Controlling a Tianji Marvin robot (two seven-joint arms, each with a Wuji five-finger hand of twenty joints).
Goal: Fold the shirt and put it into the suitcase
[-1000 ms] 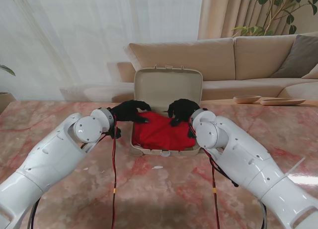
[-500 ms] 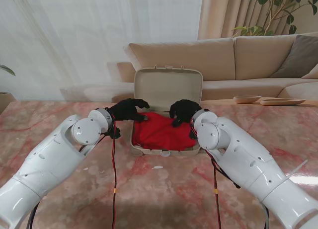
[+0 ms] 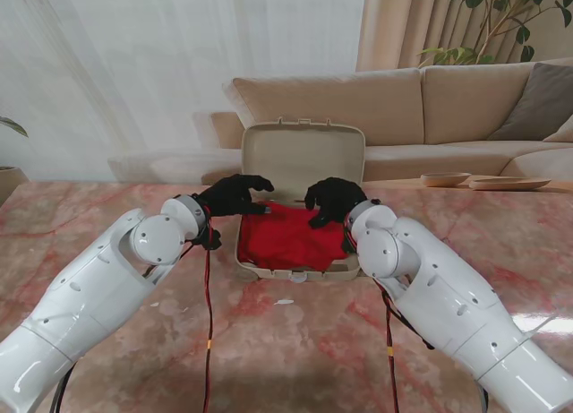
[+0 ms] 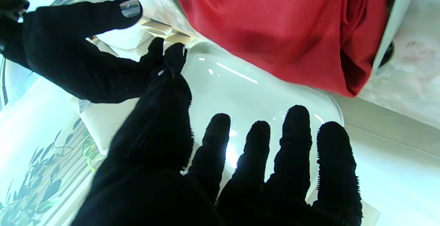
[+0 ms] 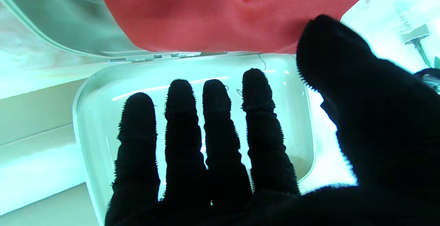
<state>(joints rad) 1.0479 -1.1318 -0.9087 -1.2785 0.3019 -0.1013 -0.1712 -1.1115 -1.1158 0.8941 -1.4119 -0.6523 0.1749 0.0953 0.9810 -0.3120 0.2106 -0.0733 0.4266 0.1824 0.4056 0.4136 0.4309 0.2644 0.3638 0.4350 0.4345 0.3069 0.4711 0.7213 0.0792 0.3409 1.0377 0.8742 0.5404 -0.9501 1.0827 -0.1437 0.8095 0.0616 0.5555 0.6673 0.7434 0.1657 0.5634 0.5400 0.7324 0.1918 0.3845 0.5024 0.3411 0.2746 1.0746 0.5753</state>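
The red shirt (image 3: pixel 294 236) already lies folded inside the open suitcase (image 3: pixel 300 271) on the desk (image 3: pixel 295 341), just under both hands. The left hand (image 3: pixel 235 196) and right hand (image 3: pixel 333 201) hover over its far edge with fingers spread, holding nothing. Packing looks nearly done to me; what seems left is tucking the cloth flat and perhaps lowering the lid (image 3: pixel 303 158) beyond the fingertips.

The shirt (image 3: pixel 294 238) is solid red, the suitcase (image 3: pixel 303 155) plain beige. Both hands, left hand (image 3: pixel 235 195) and right hand (image 3: pixel 333 201), wear black gloves. The table (image 3: pixel 295 341) is pink-veined marble; the arms (image 3: pixel 89 296) are glossy white.
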